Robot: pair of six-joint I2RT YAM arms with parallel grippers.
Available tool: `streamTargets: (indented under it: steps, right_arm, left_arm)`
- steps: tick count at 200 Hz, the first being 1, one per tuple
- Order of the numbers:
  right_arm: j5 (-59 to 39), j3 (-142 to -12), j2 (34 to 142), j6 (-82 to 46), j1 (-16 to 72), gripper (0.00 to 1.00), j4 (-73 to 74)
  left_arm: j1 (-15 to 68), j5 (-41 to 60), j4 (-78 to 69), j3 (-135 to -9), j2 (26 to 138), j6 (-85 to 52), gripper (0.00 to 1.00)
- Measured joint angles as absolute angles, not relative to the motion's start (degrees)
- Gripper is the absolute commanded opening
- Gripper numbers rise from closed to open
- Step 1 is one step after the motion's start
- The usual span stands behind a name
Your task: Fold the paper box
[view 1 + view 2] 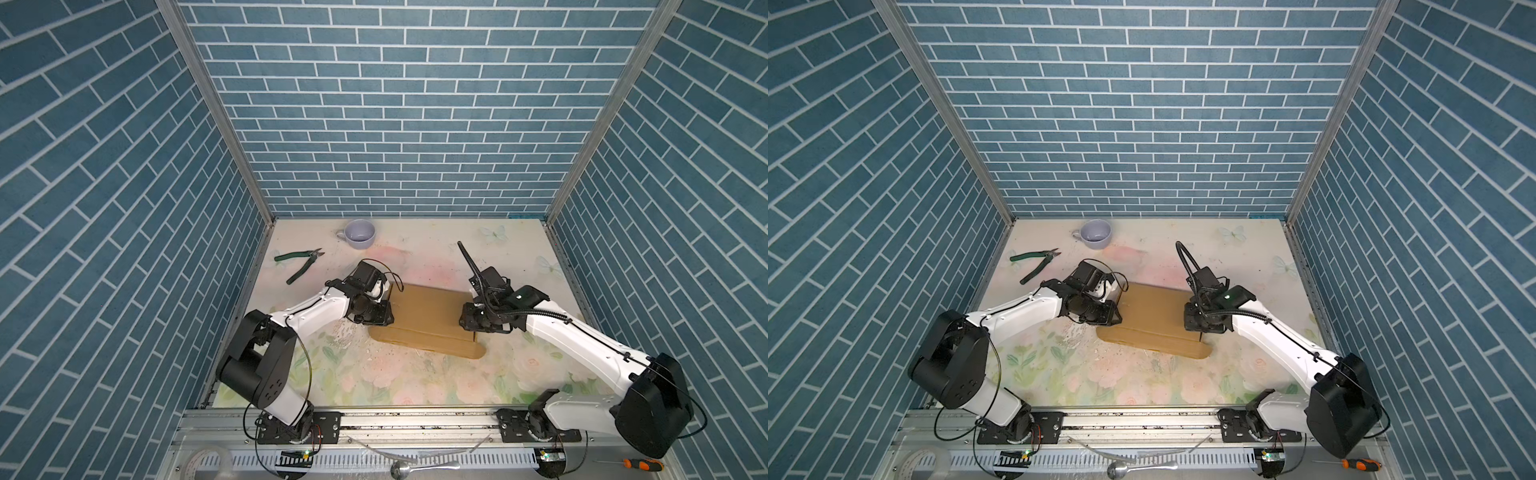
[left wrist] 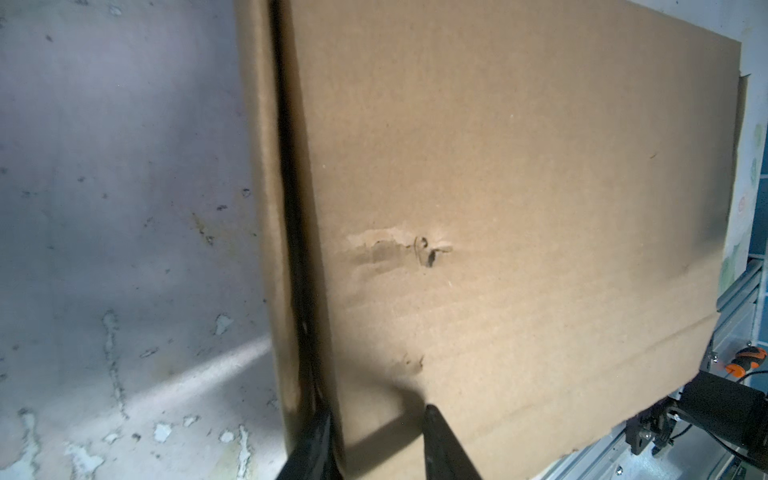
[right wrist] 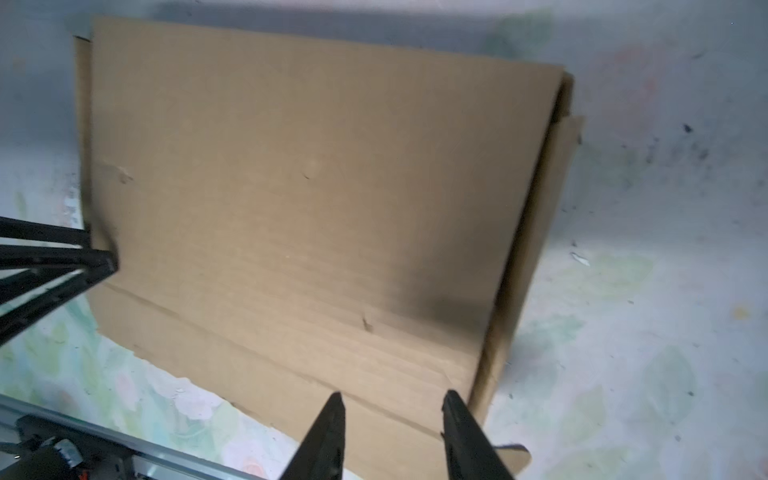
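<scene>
The paper box (image 1: 428, 316) (image 1: 1154, 311) is brown cardboard folded flat on the floral table, with a rounded flap toward the front. My left gripper (image 1: 384, 316) (image 1: 1115, 318) sits at its left edge. In the left wrist view the box (image 2: 519, 208) fills the middle and most of the right. There the left gripper (image 2: 376, 419) is open, one finger in the dark slit beside the top panel and the other over the panel. My right gripper (image 1: 467, 322) (image 1: 1192, 324) is at the box's right edge. It stands open (image 3: 395, 407) over the cardboard (image 3: 311, 187), holding nothing.
A lilac cup (image 1: 360, 234) stands at the back left. Green-handled pliers (image 1: 299, 262) lie left of the box. On the front rail lie a spoon (image 1: 415, 468), a tape roll (image 1: 208, 461) and an orange screwdriver (image 1: 641, 464). Blue brick walls close in three sides.
</scene>
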State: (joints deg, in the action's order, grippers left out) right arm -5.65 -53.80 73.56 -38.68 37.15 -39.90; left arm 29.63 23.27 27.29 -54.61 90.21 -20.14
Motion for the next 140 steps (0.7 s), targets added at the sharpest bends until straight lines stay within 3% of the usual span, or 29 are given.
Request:
streamTargets:
  steps: [30, 85, 140]
  right_arm:
    - [-7.68, -50.57, 76.97, -39.22, 36.29, 0.34, -34.0]
    - [-9.15, -48.62, 80.97, -38.5, 35.73, 0.33, -28.75]
    - [-9.21, -50.48, 81.82, -37.34, 35.79, 0.35, -30.59]
  left_arm:
    - [29.76, 22.31, 27.51, -54.61, 89.78, -20.34, 0.47]
    - [29.47, 18.48, 34.13, -57.91, 88.12, -18.13, 0.49]
    - [31.73, 18.35, 33.34, -62.43, 86.39, -18.22, 0.45]
